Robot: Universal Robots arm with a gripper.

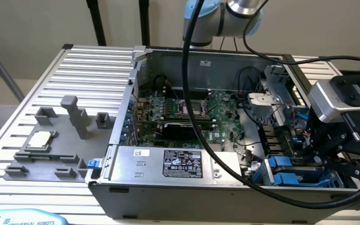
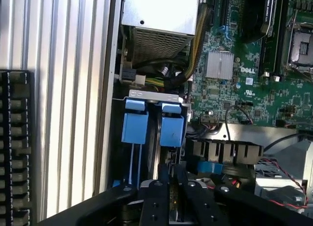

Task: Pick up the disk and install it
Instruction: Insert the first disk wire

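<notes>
The disk stands on edge in the drive bay at the case's corner. Its blue carrier end faces the wrist camera, beside a second blue carrier. My gripper sits over the disk's near end, its black fingers close together on the thin edge between them. In the exterior view my gripper hangs low over the bay at the view's right, just beside the blue carriers. The disk's label and silver face are hidden.
The open computer case lies on a slatted metal table. The motherboard, the grey power-supply box and loose cables crowd the inside. A grey fixture with a small silver processor chip sits at the exterior view's left.
</notes>
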